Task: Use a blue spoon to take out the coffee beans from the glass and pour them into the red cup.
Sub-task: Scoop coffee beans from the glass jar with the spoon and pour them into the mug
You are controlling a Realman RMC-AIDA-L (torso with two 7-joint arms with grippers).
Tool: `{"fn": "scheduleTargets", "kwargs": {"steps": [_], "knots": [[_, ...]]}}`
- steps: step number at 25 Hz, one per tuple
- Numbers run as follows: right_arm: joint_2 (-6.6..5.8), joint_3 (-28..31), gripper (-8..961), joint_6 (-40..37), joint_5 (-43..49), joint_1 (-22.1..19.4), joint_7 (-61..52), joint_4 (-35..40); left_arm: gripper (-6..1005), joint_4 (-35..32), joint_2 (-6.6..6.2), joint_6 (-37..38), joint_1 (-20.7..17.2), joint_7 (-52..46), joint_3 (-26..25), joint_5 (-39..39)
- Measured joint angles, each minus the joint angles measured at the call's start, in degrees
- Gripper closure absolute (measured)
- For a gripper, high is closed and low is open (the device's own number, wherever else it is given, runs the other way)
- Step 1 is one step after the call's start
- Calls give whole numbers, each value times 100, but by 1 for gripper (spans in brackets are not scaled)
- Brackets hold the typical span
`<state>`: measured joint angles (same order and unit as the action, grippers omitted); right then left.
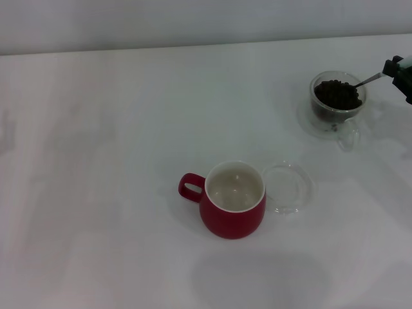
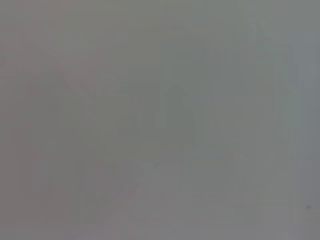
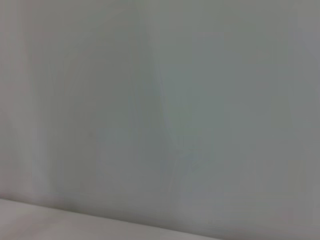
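Scooping is the step in hand: the right gripper (image 1: 400, 71), only partly in view at the desk's far right edge, seems closed on the blue spoon (image 1: 365, 82), whose bowl sits among the coffee beans (image 1: 337, 94) in the glass (image 1: 337, 98). Next, a level lift and carry to the red cup (image 1: 233, 199), empty near the desk's middle, beside a clear saucer (image 1: 288, 187). No left gripper shows.

red cup (image 1: 233, 212), cream inside; dark brown coffee beans (image 1: 336, 94); white table (image 1: 96, 161)
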<state>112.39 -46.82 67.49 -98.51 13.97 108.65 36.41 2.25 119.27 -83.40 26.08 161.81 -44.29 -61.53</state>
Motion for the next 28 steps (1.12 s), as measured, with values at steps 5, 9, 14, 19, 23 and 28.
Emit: {"fn": "scheduleTargets", "kwargs": {"steps": [5, 9, 14, 19, 23, 28], "knots": [[2, 6, 808, -8, -1, -1, -254, 0, 496, 3, 0, 0, -8, 0, -1, 0], [3, 7, 808, -36, -1, 4, -472, -26, 495, 3, 0, 0, -8, 0, -1, 0], [3, -23, 809, -83, 8, -2, -813, -65, 497, 3, 0, 0, -7, 0, -1, 1], [3, -2, 809, -104, 12, -51, -1111, -72, 498, 4, 0, 0, -7, 0, -1, 8], [3, 4, 809, -196, 15, -62, -1341, -82, 499, 3, 0, 0, -7, 0, -1, 10], [2, 7, 809, -299, 16, -81, -1711, -92, 497, 3, 0, 0, -24, 0, -1, 10]]}}
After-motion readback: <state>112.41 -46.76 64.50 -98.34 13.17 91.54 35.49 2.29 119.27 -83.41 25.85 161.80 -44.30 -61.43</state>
